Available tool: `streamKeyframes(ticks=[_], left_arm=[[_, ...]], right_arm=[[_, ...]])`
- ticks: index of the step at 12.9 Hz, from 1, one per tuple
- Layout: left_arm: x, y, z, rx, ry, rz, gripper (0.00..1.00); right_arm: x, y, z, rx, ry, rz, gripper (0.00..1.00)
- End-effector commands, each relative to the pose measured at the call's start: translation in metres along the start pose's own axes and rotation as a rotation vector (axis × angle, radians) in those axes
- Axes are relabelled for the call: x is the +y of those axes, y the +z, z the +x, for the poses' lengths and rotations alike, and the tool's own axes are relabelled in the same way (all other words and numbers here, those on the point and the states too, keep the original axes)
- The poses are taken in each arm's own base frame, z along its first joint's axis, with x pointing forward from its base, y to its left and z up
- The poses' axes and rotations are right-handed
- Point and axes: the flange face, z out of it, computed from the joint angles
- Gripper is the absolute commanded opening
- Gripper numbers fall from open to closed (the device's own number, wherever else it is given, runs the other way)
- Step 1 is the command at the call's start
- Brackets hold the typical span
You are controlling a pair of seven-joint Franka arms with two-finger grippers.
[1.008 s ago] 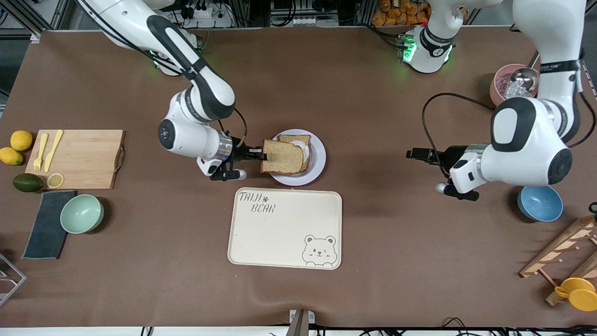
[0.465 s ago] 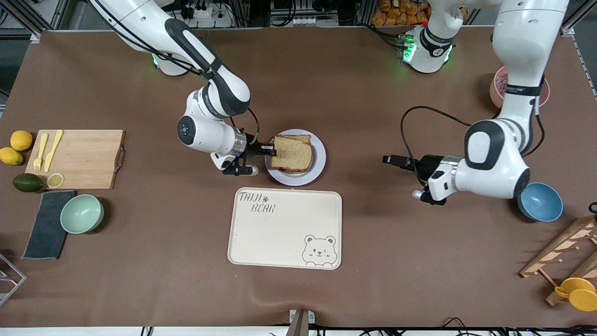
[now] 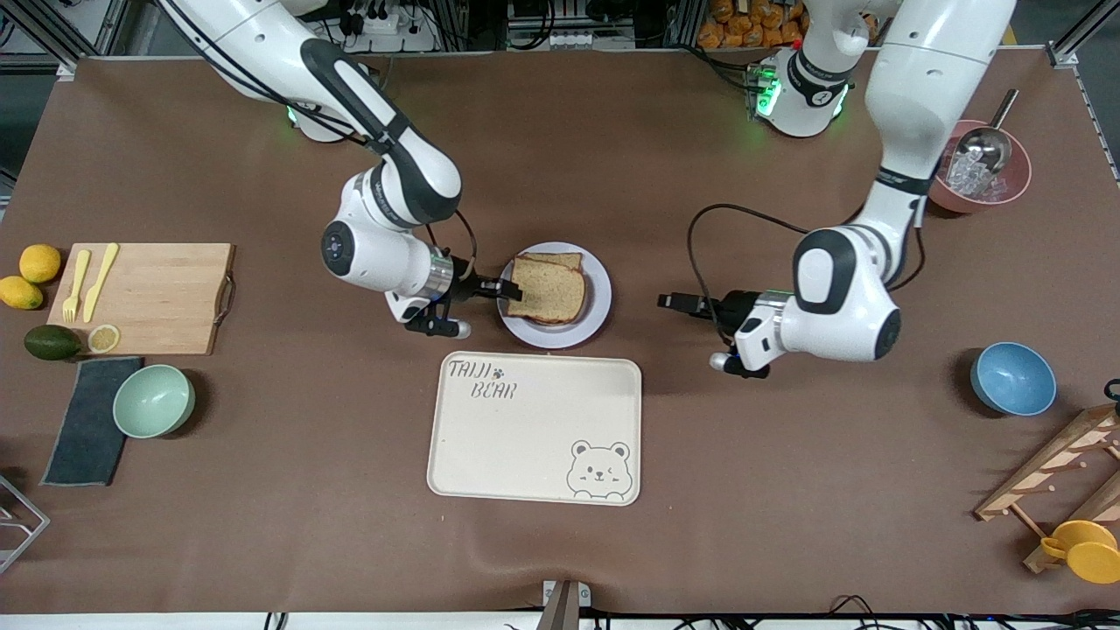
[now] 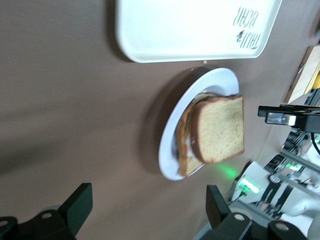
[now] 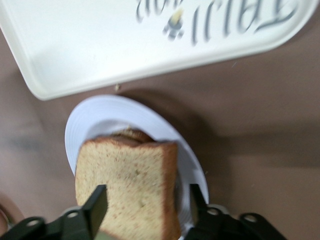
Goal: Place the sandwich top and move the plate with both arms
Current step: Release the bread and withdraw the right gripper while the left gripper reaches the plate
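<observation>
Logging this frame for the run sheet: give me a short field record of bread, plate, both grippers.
bread top: lies on the lower slice on the plate
plate: on the table, just farther from the front camera than the tray
tray: bare
right gripper: at the plate's rim toward the right arm's end, jaws open around the bread's edge
left gripper: over bare table toward the left arm's end of the plate, jaws open, nothing held

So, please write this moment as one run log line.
top: on sandwich, on plate | right gripper: open, at top's edge | left gripper: open, beside plate, apart
</observation>
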Motion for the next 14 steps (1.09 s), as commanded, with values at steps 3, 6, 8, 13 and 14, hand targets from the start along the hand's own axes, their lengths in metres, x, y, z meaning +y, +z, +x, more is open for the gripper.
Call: streamKeyframes(ticks=[3, 6, 8, 13, 14], left_arm=[[0.013, 0.054, -0.008, 0.062, -0.002, -0.025, 1.0], [0.005, 0.074, -0.012, 0.035, 0.114, -0.019, 1.0], [-0.003, 0.087, -0.011, 0.031, 0.191, -0.042, 1.0], [-0.009, 0.106, -0.01, 0.029, 0.197, -0.08, 1.0], [-0.003, 0.117, -0.013, 0.018, 0.199, -0.087, 1.0]], right_arm=[[0.049, -0.062, 0.045, 0.046, 0.104, -0.003, 1.0], [0.12, -0.116, 0.077, -0.043, 0.151, 0.0, 1.0], [0.158, -0.158, 0.09, -0.002, 0.082, -0.098, 1.0], [0.211, -0.267, 0.102, -0.058, -0.033, -0.319, 1.0], [0.22, -0.29, 0.102, -0.075, -0.043, -0.322, 1.0]])
